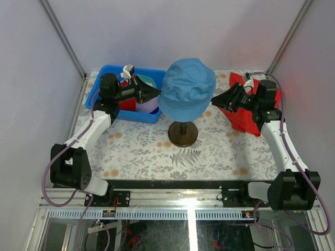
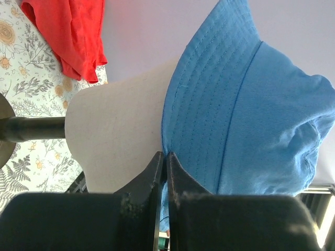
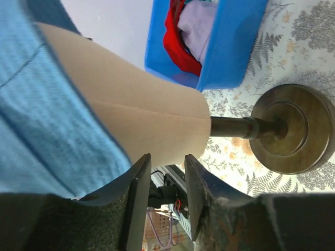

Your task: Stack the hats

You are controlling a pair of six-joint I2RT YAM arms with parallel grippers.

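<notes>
From above, the blue hat [image 1: 187, 86] sat on a stand [image 1: 183, 134] on the table [image 1: 225, 151], the left arm [image 1: 91, 128] hiding much of the bin [image 1: 141, 116]. Left wrist: the left gripper [image 2: 165, 157] pinched its brim. Right wrist: the right gripper [image 3: 167, 159] stood parted beside the brim; the bin's red hat [image 3: 175, 47] was cut off.

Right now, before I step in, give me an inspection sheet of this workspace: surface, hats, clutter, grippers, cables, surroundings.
Surface: floral tablecloth, lying flat.
Job's things: blue hat on the mannequin head; red hat, lilac hat and teal hat in the blue bin, back left.
Clutter: red cloth, back right.
Grippers: left gripper shut on the blue hat's brim; right gripper open beside the head, holding nothing.
Cables: left cable and right cable loop along the arms, clear of the hats.
Surroundings: white walls, metal frame.
</notes>
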